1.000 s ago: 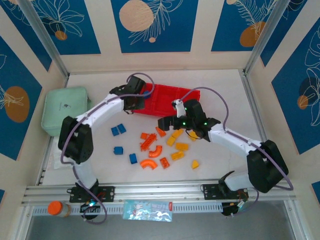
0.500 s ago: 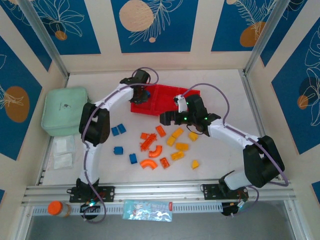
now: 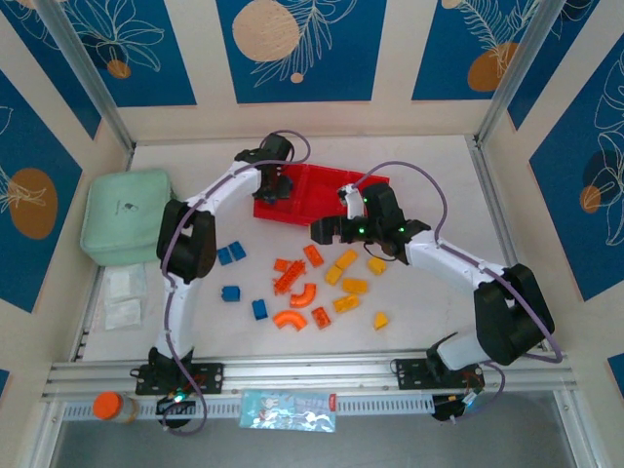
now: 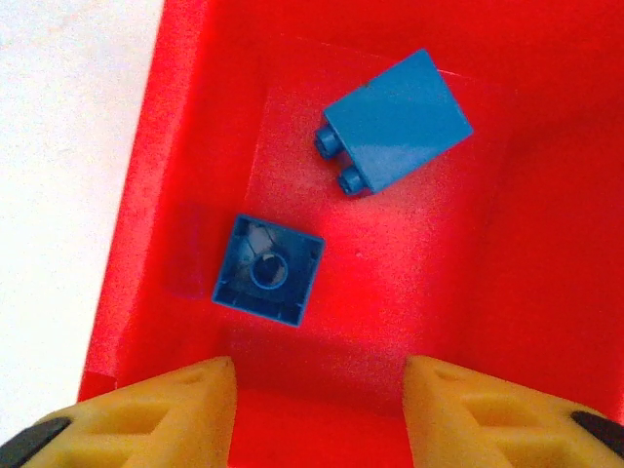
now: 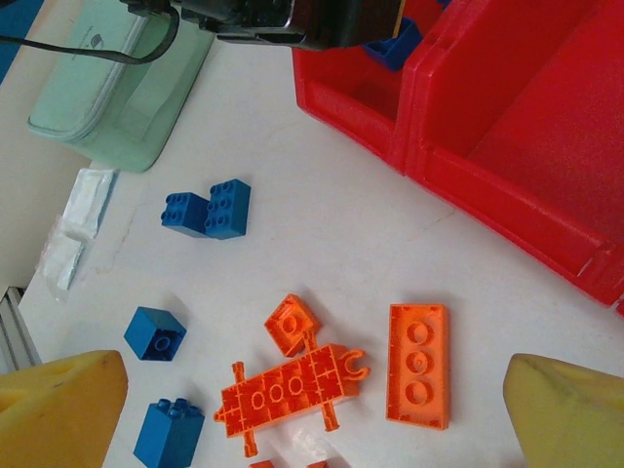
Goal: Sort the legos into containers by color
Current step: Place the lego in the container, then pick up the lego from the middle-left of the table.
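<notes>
Currently two blue legos [image 4: 268, 268] lie in the red tray's [image 3: 312, 190] leftmost compartment [image 4: 409, 292]; both jaws spread.

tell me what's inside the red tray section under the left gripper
One blue brick on its side, a second blue brick upside down. The left gripper hides the near corners.

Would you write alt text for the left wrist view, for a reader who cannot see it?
Two blue legos lie apart inside one red tray compartment, one on its side, the other upside down showing its hollow underside. The left tool's yellow fingers stand apart at the bottom, holding nothing; white table shows at left.
</notes>
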You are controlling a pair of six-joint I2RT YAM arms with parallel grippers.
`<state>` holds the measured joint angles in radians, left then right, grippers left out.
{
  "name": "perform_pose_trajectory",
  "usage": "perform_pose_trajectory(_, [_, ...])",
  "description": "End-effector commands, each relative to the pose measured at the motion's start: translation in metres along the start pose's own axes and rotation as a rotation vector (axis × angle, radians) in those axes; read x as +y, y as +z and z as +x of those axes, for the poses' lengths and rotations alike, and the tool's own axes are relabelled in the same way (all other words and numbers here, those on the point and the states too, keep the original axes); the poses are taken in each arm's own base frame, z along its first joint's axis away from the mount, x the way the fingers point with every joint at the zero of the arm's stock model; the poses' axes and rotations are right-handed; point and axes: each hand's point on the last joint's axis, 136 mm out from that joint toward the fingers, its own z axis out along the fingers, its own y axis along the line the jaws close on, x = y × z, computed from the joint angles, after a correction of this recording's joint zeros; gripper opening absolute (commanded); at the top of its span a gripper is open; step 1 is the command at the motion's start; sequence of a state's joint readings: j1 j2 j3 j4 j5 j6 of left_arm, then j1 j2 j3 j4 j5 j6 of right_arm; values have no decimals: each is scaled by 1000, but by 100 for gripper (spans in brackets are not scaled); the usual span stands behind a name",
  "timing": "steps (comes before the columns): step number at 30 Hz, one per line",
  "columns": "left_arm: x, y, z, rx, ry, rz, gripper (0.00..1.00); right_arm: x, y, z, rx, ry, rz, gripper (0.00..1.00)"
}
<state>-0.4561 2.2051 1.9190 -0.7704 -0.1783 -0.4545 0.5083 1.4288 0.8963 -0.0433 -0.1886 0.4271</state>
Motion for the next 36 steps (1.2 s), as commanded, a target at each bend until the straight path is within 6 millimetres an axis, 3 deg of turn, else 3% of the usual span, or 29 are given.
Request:
perform_pose_trajectory(1, [-9, -48, -3, -39, -4, 99, 49, 17, -16, -10, -7, 20, -48, 99])
perform_pose_trajectory(7, [-10, -88, 24, -101, -28, 215, 51, 20, -24, 0, 15, 54, -57, 99])
perform_pose_trajectory(10, [-3, -104, 51, -90, -31, 226, 51, 21, -26, 12, 38, 53, -60, 99])
perform_pose_trajectory(15, [14, -119, 114, -44, -35, 212, 57, 29, -24, 45, 106, 19, -86, 99])
perform_pose_trajectory(18, [26, -124, 155, -6, -40, 195, 58, 33, -22, 68, 138, -10, -98, 99])
perform_pose_trajectory(25, [48, -132, 223, 89, -33, 126, 60, 48, -14, 113, 179, -90, -149, 99])
perform_pose_trajectory(31, [47, -127, 274, 160, -62, 113, 62, 59, -2, 147, 216, -172, -176, 99])
perform_pose_trajectory(36, [37, -115, 298, 200, -72, 104, 63, 62, 7, 161, 223, -246, -153, 99])
